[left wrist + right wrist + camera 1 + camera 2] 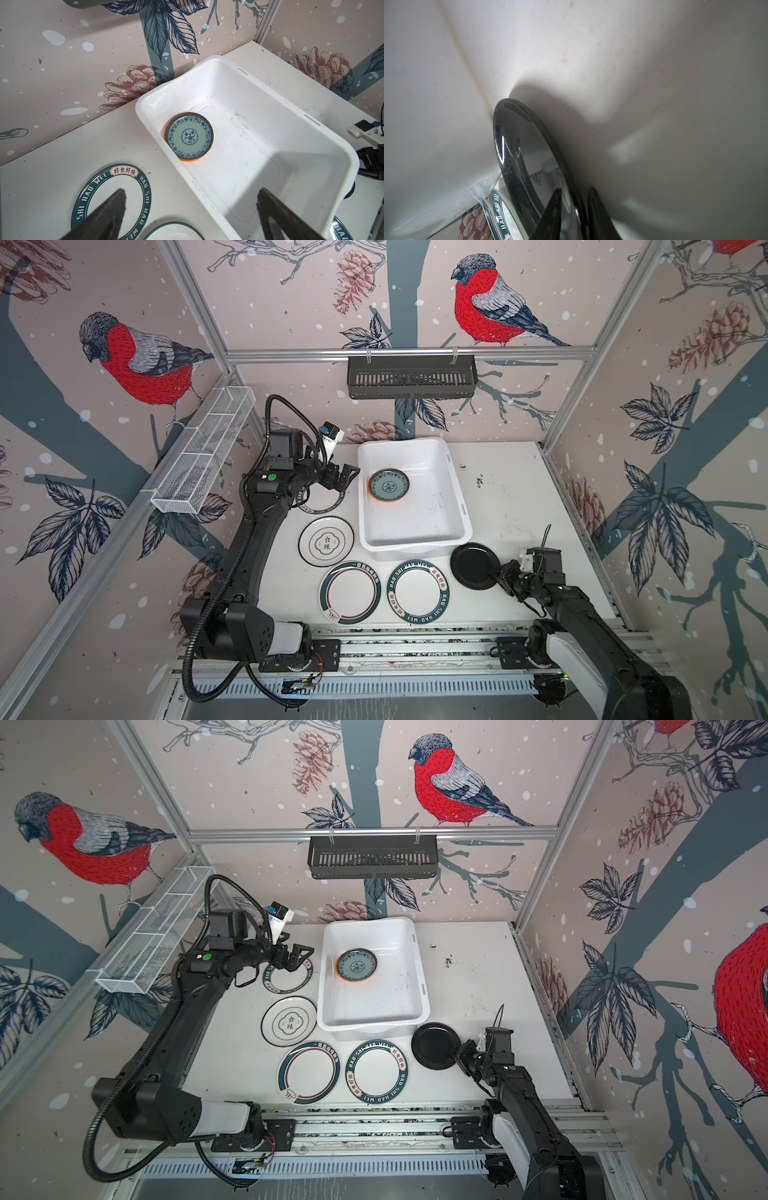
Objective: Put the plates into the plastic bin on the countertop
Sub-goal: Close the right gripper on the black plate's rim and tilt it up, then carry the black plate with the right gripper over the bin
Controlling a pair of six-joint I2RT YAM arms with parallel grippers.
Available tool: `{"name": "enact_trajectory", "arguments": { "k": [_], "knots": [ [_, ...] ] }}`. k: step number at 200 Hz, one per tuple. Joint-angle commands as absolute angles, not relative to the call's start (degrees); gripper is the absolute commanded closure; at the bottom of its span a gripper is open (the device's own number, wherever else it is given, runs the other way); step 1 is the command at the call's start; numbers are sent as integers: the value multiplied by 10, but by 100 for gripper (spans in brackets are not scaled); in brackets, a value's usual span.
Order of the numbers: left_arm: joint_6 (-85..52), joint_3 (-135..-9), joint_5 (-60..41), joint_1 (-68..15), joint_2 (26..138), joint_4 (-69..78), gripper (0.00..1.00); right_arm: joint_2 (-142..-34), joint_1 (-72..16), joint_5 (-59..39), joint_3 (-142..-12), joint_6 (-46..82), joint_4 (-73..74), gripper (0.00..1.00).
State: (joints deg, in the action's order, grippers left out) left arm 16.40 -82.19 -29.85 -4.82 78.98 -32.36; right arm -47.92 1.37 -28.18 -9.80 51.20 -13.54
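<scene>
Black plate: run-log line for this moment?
right gripper astride black plate rim | left gripper open | plastic bin: teal plate atop orange plate

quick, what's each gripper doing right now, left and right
left gripper: open, holding nothing
right gripper: jaws straddle the rim of the black plate; cannot tell if clamped

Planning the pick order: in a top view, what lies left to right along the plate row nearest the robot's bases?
plate with green rim and red ring → HAO SHI HAO WEI plate → black plate
</scene>
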Motion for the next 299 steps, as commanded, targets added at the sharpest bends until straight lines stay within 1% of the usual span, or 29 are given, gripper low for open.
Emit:
{"name": "enact_trajectory", "arguments": {
  "k": [1,54,92,99,119,126,167,188,238,267,299],
  "knots": [
    [163,-821,-305,-49,786,-312,2,-491,13,-242,-91,513,-194,76],
    [156,-827,-310,-49,788,-309,2,-472,13,-238,-97,511,-200,84],
    [152,-831,-311,-51,790,-308,2,-453,14,-231,-106,514,-210,88],
    [152,-832,-312,-51,791,-309,2,-450,14,-230,-107,514,-211,91],
    [151,-836,-312,-53,791,-310,2,-441,16,-227,-112,516,-214,93],
    [151,-838,-312,-53,792,-311,2,-439,15,-227,-113,516,-214,95],
    [148,-846,-310,-55,793,-313,2,-422,22,-233,-135,516,-214,96],
    [146,-851,-313,-57,794,-314,2,-411,29,-217,-158,510,-225,97],
    [142,-853,-322,-58,793,-317,2,-426,55,-187,-238,481,-261,97],
    [146,-856,-334,-58,794,-320,2,-425,93,-195,-276,465,-284,97],
    [146,-859,-334,-58,795,-320,2,-424,111,-170,-334,443,-306,97]
  ]
}}
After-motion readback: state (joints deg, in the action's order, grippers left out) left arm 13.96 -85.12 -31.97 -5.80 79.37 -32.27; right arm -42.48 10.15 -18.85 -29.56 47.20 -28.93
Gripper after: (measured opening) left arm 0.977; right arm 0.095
